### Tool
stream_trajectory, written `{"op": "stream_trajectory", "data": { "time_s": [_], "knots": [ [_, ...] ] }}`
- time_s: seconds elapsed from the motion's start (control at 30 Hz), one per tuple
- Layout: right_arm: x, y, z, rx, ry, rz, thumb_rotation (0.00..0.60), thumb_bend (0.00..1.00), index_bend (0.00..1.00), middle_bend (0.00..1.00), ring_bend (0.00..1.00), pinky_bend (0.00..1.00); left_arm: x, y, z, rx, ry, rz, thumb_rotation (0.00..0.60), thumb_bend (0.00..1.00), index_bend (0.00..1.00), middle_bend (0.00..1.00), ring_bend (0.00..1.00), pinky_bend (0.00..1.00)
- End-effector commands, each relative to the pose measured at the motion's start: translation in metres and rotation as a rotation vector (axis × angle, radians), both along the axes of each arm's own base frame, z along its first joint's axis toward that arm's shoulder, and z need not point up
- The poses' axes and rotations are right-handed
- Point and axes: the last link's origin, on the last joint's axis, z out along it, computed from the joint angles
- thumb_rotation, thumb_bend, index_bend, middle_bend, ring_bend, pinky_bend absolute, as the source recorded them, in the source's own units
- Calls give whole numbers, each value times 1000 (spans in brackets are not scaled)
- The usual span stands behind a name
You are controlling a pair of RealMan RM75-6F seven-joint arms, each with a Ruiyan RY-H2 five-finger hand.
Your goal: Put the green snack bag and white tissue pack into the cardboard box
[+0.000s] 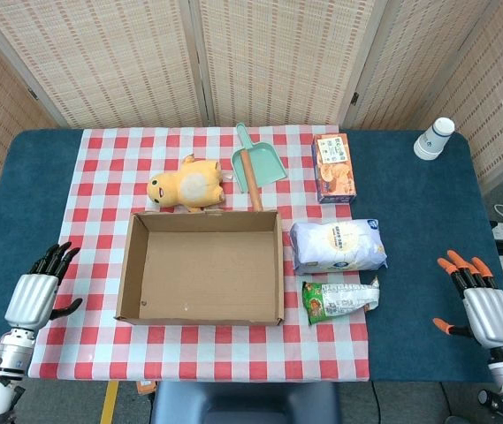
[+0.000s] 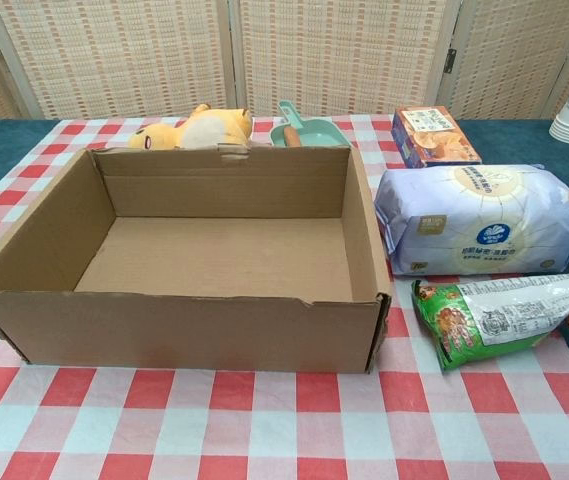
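You have a shallow cardboard box (image 1: 202, 265) in front of you, rectangular, plain brown, its sides standing up — nothing lies inside it, only bare corrugated floor. It sits on a red-and-white checked cloth (image 1: 101, 177) spread over a dark blue table (image 1: 410, 194).

Just to the right of the box lies the white tissue pack (image 1: 337, 246), a soft, puffy plastic pillow with blue print. Directly in front of it, nearly touching, is the green snack bag (image 1: 339, 299), crinkled and shiny, with a pale back panel turned up; its right end is cut off in the chest view.

Behind the box you can see a yellow plush toy (image 1: 187, 184) lying on its side, half hidden by the box wall in the chest view. Beside it rests a green plastic dustpan (image 1: 258, 163) with a wooden stick lying on it, then an orange printed carton (image 1: 334, 167). A stack of white paper cups (image 1: 434, 138) stands near the far right corner.

Your left hand (image 1: 37, 296) hovers at the left edge, fingers spread, holding nothing. Your right hand (image 1: 481, 300) hovers well to the right of the bag — fingers apart, orange-tipped, empty too. Neither hand shows in the chest view.
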Motion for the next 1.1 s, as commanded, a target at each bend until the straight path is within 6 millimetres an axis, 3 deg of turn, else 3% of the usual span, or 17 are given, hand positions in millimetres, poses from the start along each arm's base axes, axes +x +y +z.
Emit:
{"op": "stream_trajectory", "data": {
  "time_s": [0.03, 0.73, 1.1],
  "knots": [
    [0, 0, -1, 2, -1, 0, 600, 0, 123, 0, 0, 0, 0, 0, 0, -1, 0, -1, 600, 189, 104, 28, 0, 219],
    [8, 3, -1, 5, 13, 16, 600, 0, 122, 0, 0, 0, -1, 1, 1, -8, -3, 1, 600, 188, 104, 28, 0, 219],
    [35, 13, -10, 49, 66, 129, 600, 0, 132, 0, 0, 0, 2, -1, 1, -4, 0, -5, 600, 187, 105, 28, 0, 219]
  ]
}}
